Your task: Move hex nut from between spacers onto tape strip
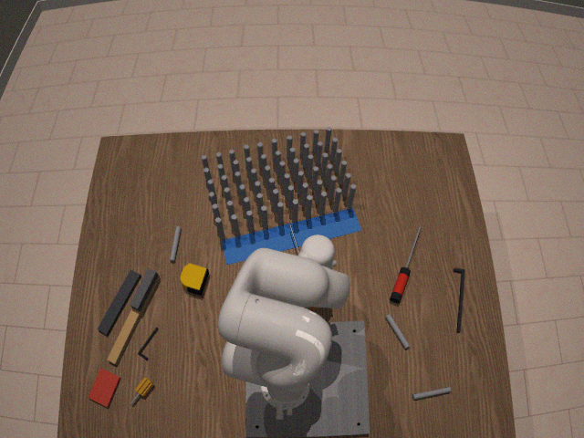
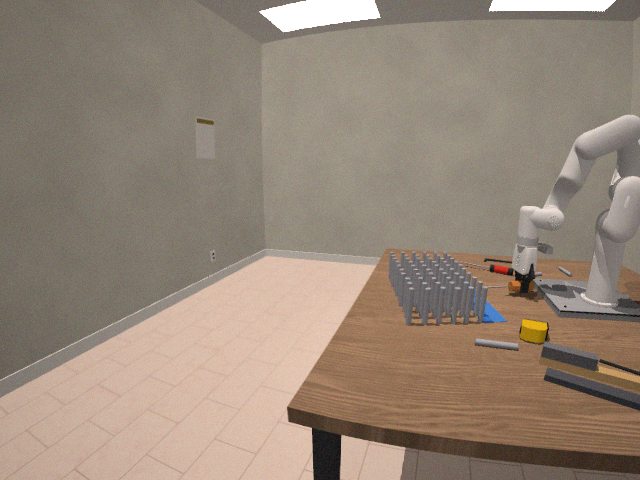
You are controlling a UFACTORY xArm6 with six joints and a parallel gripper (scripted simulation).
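A grid of upright grey spacers (image 1: 278,183) stands on the far half of the table, and also shows in the side view (image 2: 436,286). The hex nut is hidden among them in both views. The blue tape strip (image 1: 292,235) lies along the near edge of the grid (image 2: 491,311). My gripper (image 2: 524,283) points down just above the table, between the strip and the arm's base, and is shut on the orange-brown handle of the hook pick (image 2: 515,287). The pick's thin shaft (image 1: 295,239) reaches over the strip toward the front row of spacers. In the overhead view the arm hides the gripper.
A red-handled screwdriver (image 1: 401,283) and a black hex key (image 1: 460,299) lie to the right. A yellow tape measure (image 1: 193,277), grey and wooden bars (image 1: 119,301), a red block (image 1: 104,387) and a small hex key (image 1: 148,343) lie to the left. Loose grey cylinders (image 1: 397,331) are scattered about.
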